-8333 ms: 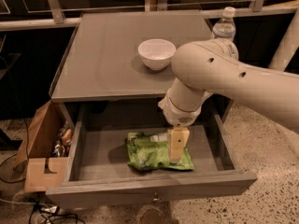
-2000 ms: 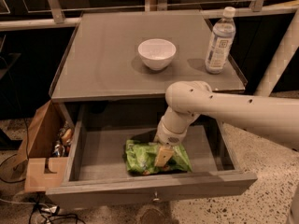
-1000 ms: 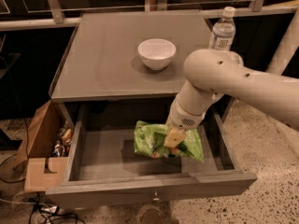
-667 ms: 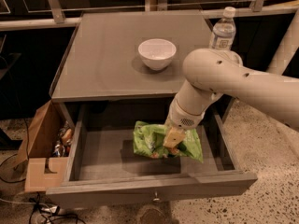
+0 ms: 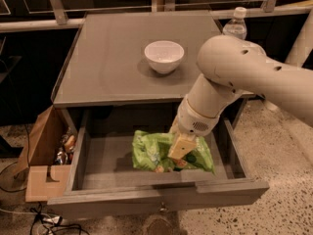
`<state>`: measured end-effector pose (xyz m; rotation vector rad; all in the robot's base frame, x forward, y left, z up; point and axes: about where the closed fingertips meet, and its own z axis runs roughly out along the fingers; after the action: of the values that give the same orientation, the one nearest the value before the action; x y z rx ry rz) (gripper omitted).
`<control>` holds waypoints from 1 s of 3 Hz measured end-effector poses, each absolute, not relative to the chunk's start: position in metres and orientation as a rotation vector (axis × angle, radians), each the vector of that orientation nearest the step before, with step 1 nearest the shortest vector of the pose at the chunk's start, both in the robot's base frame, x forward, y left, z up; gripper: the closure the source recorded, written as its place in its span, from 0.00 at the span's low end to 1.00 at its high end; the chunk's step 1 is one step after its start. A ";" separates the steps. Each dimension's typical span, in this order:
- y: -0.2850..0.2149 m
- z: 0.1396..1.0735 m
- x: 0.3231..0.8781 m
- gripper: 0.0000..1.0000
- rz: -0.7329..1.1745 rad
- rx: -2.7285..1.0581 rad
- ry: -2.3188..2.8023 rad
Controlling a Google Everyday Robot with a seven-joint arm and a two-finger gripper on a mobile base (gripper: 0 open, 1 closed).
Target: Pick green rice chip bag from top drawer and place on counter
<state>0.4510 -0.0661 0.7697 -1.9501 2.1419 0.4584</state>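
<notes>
The green rice chip bag [image 5: 149, 153] hangs crumpled in my gripper [image 5: 180, 151], a little above the floor of the open top drawer [image 5: 161, 192], with its shadow on the floor to its left. My gripper is shut on the bag's upper right part, and my arm comes in from the right, over the drawer's right side. The grey counter [image 5: 112, 58] lies just behind and above the drawer.
A white bowl [image 5: 164, 56] stands on the counter's middle right. A clear water bottle [image 5: 235, 26] stands at the counter's right edge, partly behind my arm. A brown cardboard box [image 5: 41, 151] with clutter sits on the floor to the left of the drawer.
Eight seconds ago my gripper stood over the bag lying flat in the drawer. It went down onto the bag and closed, then lifted it up and slightly right. My arm has risen a little since.
</notes>
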 end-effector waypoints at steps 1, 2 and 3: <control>-0.048 0.797 0.431 1.00 0.481 -1.990 2.024; -0.046 0.796 0.434 1.00 0.493 -1.987 2.024; -0.030 0.821 0.442 1.00 0.498 -2.004 1.946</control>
<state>0.4425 -0.0302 0.8214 -2.0042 1.9456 0.4981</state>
